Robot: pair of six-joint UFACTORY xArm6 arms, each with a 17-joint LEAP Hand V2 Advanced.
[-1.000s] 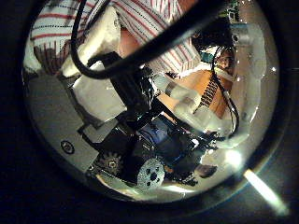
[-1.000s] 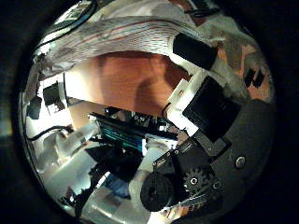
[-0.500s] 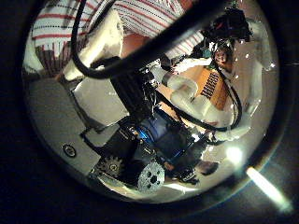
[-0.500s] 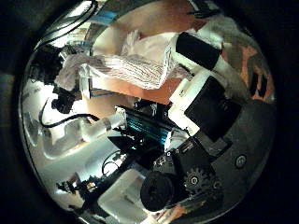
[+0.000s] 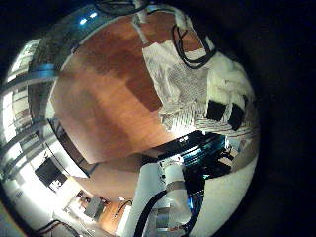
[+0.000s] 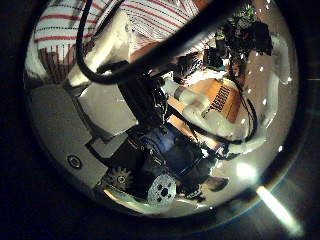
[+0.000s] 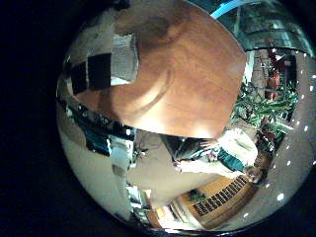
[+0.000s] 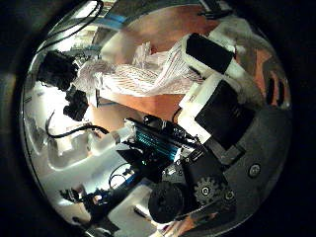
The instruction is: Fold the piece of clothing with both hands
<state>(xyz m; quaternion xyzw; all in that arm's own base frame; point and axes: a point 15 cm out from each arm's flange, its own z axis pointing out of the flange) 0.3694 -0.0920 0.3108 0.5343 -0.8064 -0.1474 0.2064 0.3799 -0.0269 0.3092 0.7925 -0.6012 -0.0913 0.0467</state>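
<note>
A striped piece of clothing [image 8: 138, 71] hangs bunched in a band above the wooden table [image 8: 163, 99]. It stretches between my right hand [image 8: 212, 94] and the other hand [image 8: 61, 84] at its far end. My right hand's fingertips [image 8: 202, 51] pinch one end of the cloth. In the left little finger side palm view the striped clothing [image 5: 176, 79] drapes over the table [image 5: 109, 99], and my left hand [image 5: 225, 99] clamps its edge. The left thumb side palm view has the cloth [image 6: 150, 18] pressed against my left hand's fingers [image 6: 105, 45].
The round table's edge [image 7: 168, 126] drops off to the room floor, with furniture and plants [image 7: 259, 99] beyond it. Bare tabletop [image 7: 193, 64] lies beside the cloth [image 7: 123, 54].
The cloth is still gathered into a band and raised off the table. The other hand has come into the right thumb side view.
</note>
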